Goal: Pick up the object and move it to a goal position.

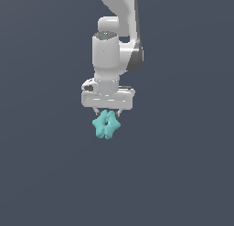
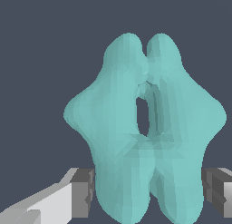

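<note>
The object (image 1: pixel 106 124) is a small teal lobed star-shaped piece with a dark centre hole. It sits just below my white gripper (image 1: pixel 108 113), with its upper lobes between the short fingertips. In the wrist view the object (image 2: pixel 136 128) fills the frame. The grey pads (image 2: pixel 83 191) stand against its lobes on both sides, one on each side of the gripper (image 2: pixel 147 193). The gripper is shut on the object, which is narrower than the gripper body.
A plain dark grey-blue surface lies all around. The white arm (image 1: pixel 109 46) rises above the gripper. No other objects or goal marker show.
</note>
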### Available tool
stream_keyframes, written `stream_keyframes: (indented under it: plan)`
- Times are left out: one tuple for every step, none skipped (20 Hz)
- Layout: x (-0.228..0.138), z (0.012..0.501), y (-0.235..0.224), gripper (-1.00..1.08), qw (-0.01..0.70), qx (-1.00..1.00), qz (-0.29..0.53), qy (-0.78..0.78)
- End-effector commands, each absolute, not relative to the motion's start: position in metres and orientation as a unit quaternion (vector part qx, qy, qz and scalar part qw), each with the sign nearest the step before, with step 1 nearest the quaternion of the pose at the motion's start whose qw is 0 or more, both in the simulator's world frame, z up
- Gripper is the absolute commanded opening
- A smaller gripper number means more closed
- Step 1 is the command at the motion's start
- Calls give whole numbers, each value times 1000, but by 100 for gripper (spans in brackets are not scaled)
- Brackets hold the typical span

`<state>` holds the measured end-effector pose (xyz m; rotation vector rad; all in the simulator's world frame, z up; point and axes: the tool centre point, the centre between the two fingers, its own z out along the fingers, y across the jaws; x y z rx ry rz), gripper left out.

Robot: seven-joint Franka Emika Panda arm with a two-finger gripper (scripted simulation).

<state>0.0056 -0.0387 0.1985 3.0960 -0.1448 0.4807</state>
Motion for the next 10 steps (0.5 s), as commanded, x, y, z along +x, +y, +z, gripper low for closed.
stream_keyframes:
  plan:
    - [10,212,-42,-100,2,987,153,-46]
    - [11,216,-44,-100,2,987,153,-46]
    - [13,220,-45,-100,2,987,153,-46]
    - [14,223,-46,-100,2,987,153,-46]
    - [15,225,-46,-100,2,987,153,-46]
    - [16,227,-47,-100,2,987,153,-46]
    - [17,229,-47,-100,2,987,153,-46]
    - [17,230,-48,-100,2,987,153,-46]
    - [17,231,-48,-100,2,987,153,-46]
    - [17,231,-48,-100,2,987,153,-46]
